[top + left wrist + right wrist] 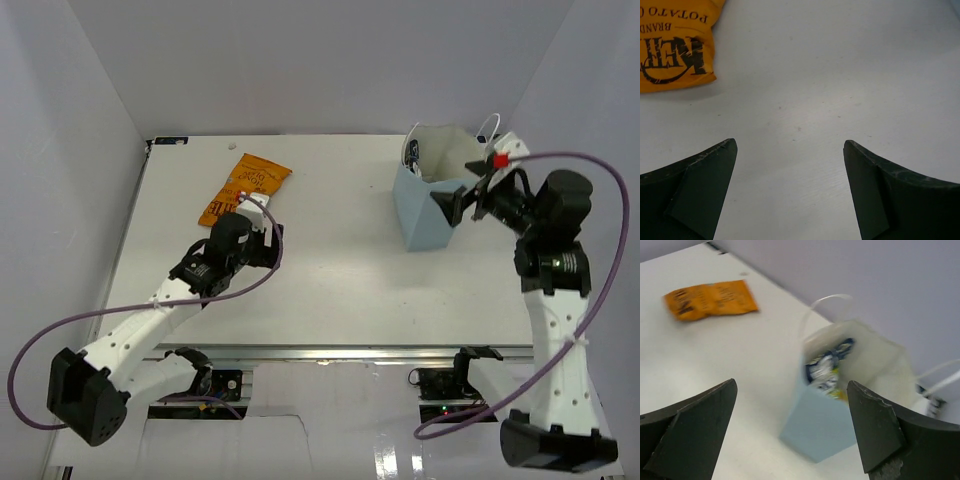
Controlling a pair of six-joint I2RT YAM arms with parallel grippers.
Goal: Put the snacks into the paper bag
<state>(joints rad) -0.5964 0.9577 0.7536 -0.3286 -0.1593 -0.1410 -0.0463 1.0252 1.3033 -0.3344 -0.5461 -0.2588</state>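
Standing upright at the far right of the bench [340, 300], the paper bag [425, 225] is pale blue with its mouth open. A thin white cord handle [832, 296] arches over its far rim. Inside, against the left wall, lies a blue-and-white packet [825, 367] with a touch of yellow beside it; how many snacks are in there cannot be told.

The right fingers [705, 415] are spread wide with nothing between them. In the top view they sit at the right side of the bag's mouth; from the wrist view they look down over the bag's near edge and into it.

The chip bag [245, 188], orange with dark lettering, lies flat on the bench at the far left, well apart from the paper bag.

The left fingers [710, 165] are also wide apart and hold nothing. They are well above bare bench, just near of the chip bag. In the left wrist view only the end of that bag shows in the top left corner, clear of both fingers.
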